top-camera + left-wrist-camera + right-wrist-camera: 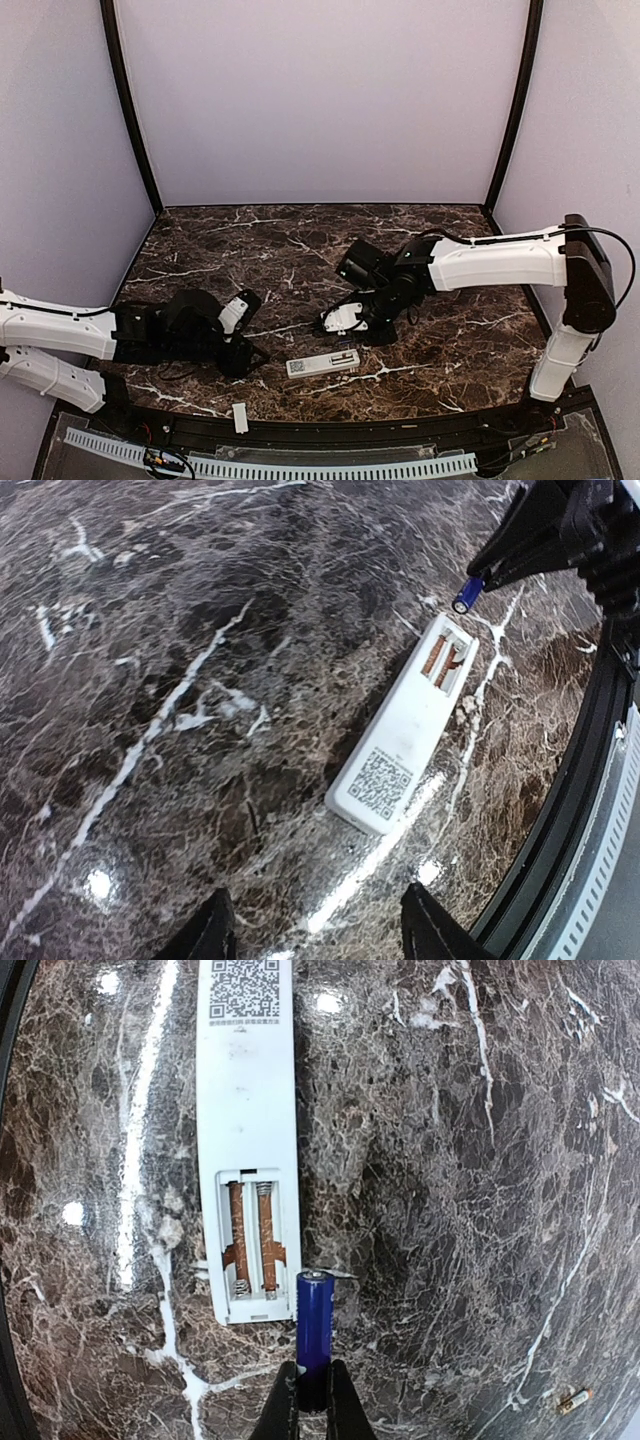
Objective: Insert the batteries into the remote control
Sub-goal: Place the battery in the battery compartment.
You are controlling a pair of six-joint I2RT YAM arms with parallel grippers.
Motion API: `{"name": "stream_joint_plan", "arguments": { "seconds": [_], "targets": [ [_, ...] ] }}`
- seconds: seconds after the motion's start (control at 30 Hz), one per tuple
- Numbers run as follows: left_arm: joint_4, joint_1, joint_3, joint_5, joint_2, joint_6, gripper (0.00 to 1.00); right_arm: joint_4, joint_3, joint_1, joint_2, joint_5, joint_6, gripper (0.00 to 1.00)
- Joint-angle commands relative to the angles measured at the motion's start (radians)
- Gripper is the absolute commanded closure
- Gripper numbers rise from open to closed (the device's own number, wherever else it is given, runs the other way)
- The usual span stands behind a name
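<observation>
Surroundings: dark veined marble surface [300,240], enclosed by a pale lilac backdrop [320,100].
A short white flat strip [240,417] is laid at the near edge, left of centre. A white slotted duct [300,466] is mounted below the black front rim [400,428].

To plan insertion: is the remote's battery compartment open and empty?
Open, empty: the compartment of the remote control shows bare springs; the right hand holds the battery outside.
</observation>
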Motion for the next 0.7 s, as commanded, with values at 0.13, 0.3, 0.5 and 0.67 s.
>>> {"name": "stream_joint_plan", "arguments": {
  "seconds": [0.13,0.3,0.5,0.67],
  "targets": [
    [-0.03,-0.003,-0.083,-0.157,-0.206,-0.081,0.46,-0.124,0.122,0.078,0.116,0.156,-0.004,1.0],
    [-0.041,-0.003,-0.089,-0.143,-0.216,-0.082,0.46,-0.174,0.153,0.096,0.148,0.184,0.029,1.0],
    [-0.017,-0.003,-0.084,-0.131,-0.178,-0.075,0.46,-0.193,0.15,0.118,0.157,0.193,0.047,1.0],
    [-0.011,-0.003,-0.083,-0.123,-0.151,-0.079,0.45,-0.196,0.173,0.122,0.179,0.202,0.065,1.0]
  ]
}}
